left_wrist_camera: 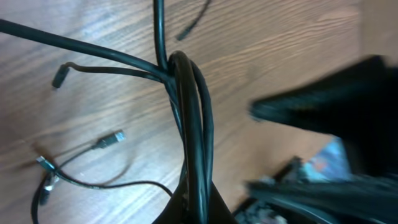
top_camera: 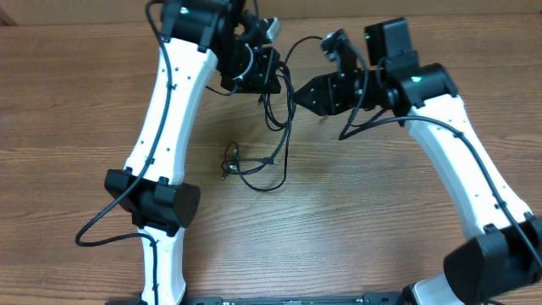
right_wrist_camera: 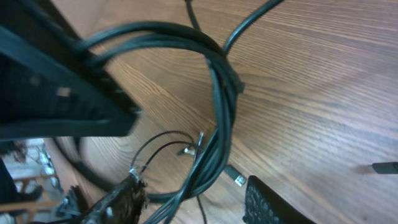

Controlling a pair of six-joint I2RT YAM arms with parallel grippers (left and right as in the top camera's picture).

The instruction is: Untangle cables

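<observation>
Setting: robotics lab bench. Evidence: two white robot arms with black joints, the left arm and the right arm, rise from a black base rail at the near edge of a wood-grain table. A green indicator light glows on the right arm. Thin black cables lie on the table. Right wrist view: blurred furniture legs beyond the table edge.

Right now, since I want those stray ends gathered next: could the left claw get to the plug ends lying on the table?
Probably not yet. The left claw looks shut on the cables, held above the table, so it would have to release first. Nothing covers the plug ends themselves.
</observation>
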